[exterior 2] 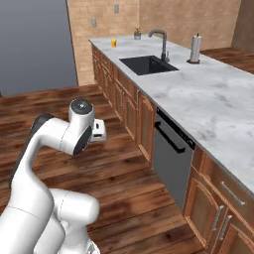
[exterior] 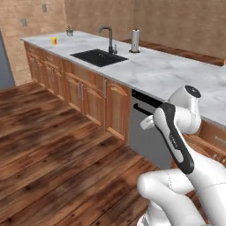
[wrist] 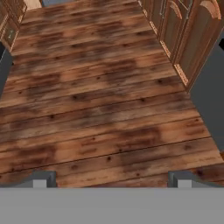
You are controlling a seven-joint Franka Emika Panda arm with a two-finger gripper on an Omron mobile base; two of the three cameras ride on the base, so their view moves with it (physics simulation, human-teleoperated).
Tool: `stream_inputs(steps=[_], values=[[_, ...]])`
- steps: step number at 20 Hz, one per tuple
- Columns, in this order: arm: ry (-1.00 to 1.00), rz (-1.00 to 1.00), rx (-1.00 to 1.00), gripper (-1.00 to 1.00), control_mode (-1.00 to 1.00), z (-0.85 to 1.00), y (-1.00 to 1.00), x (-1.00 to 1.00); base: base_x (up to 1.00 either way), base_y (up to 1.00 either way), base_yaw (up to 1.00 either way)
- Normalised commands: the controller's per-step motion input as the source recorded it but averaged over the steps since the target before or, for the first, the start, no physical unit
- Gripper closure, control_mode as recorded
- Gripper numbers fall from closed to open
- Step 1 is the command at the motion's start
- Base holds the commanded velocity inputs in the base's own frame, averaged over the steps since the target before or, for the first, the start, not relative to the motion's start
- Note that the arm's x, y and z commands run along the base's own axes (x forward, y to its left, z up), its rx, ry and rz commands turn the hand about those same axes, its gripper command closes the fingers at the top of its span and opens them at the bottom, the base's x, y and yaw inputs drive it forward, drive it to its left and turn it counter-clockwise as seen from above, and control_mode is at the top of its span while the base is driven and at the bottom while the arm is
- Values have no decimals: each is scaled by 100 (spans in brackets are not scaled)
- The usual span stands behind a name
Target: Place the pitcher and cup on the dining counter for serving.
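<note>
The end effector point(wrist: 111, 177) hangs released and empty over the wooden floor point(wrist: 96, 109). Far ahead of it, the yellow cup point(exterior: 54, 40) stands on the marble surface point(exterior: 167, 70), beyond the sink point(exterior: 99, 57).

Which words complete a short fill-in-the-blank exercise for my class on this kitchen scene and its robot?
1. The cup at the counter's far end is coloured ____.
2. The faucet stands behind the black ____.
3. The gripper has its jaws ____, holding nothing.
4. The hand view looks down at a floor made of ____.

Missing words: yellow; sink; open; wood
</note>
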Motion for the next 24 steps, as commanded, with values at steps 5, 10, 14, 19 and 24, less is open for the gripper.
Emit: stream_inputs(steps=[5,10,14,19,24], values=[[0,0,0,-100,100,0,0,0,100,93,-46],[0,0,0,-100,100,0,0,0,100,100,-34],[0,0,0,-100,100,0,0,0,100,100,-8],[0,0,0,-100,100,0,0,0,100,95,6],[0,0,0,-100,100,0,0,0,100,80,11]])
